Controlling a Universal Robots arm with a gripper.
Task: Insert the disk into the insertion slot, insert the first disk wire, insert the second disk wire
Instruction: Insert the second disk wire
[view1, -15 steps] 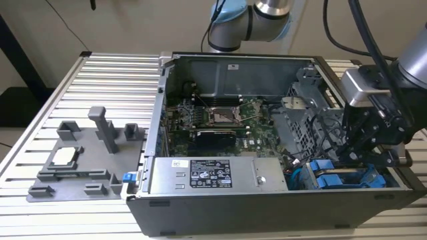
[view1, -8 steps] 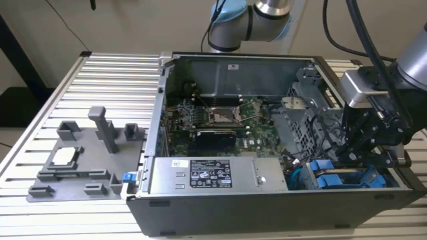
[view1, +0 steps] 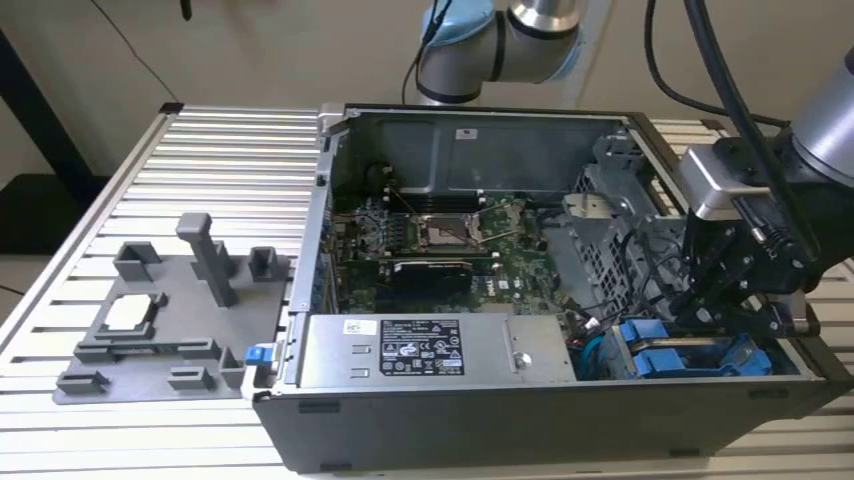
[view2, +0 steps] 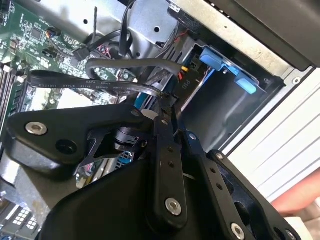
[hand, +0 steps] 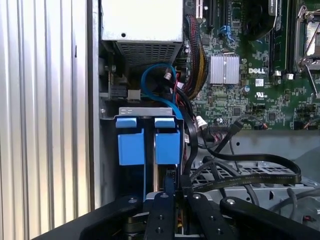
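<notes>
- The computer case (view1: 441, 420) is showing matt dark-grey painted sheet metal outside and bare dull-grey steel inside.
- The disk (hand: 148, 140) carrier is looking like bright blue smooth plastic.
- The insertion slot (hand: 145, 111) is showing a light grey sheet-metal edge.
- The gripper (view2: 162, 107) is wearing smooth, slightly glossy black links with shiny metal pins.
- The flat data cable (view2: 95, 86) is gleaming as black plastic.
- The table (view1: 214, 150) is presenting ribbed, satin aluminium.
- The fixture plate (view1: 160, 320) is appearing as matt grey plastic.
</notes>
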